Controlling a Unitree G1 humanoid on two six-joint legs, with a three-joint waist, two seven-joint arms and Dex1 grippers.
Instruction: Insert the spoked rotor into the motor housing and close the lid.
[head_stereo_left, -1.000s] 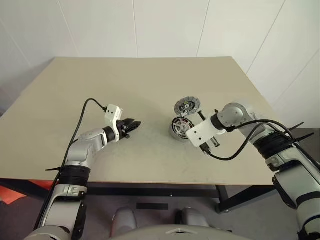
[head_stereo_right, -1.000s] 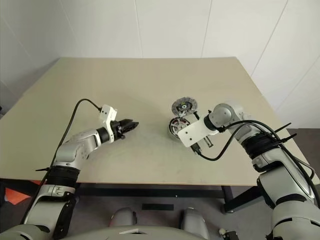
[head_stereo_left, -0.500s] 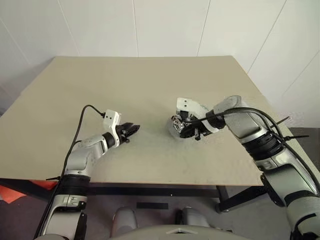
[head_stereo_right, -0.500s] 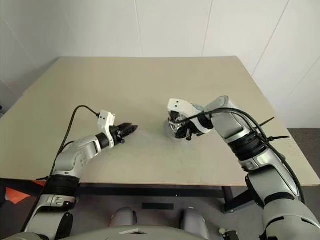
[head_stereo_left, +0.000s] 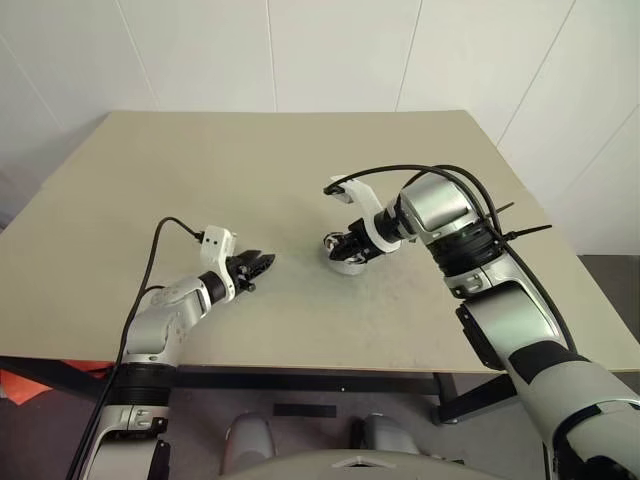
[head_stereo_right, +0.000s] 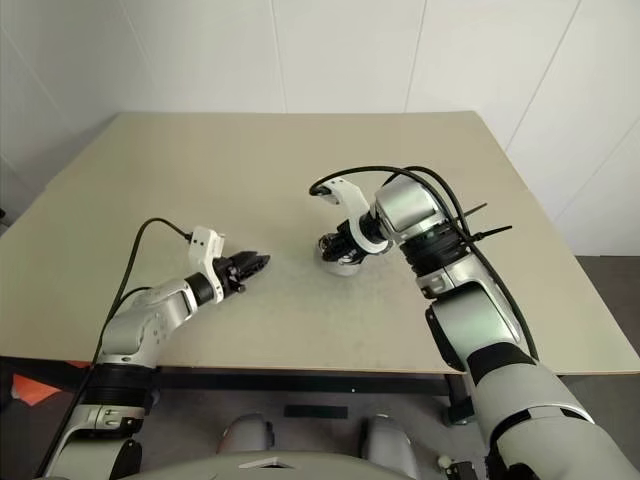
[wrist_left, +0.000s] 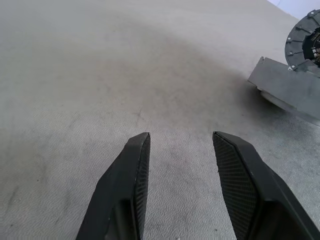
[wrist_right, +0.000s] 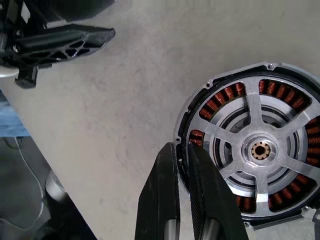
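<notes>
Black right claw pinches the motor housing rim; left claw gapes empty

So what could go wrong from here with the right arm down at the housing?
1. The right gripper, fingers shut, sits at the rim of the round grey copper-wound motor housing; a sideways move could shove it.
2. The silver spoked rotor lies inside; if it is not fully seated, closing may jam.
3. The flat round grey lid lies close behind that wrist and could get knocked.

right gripper over motor housing
</notes>
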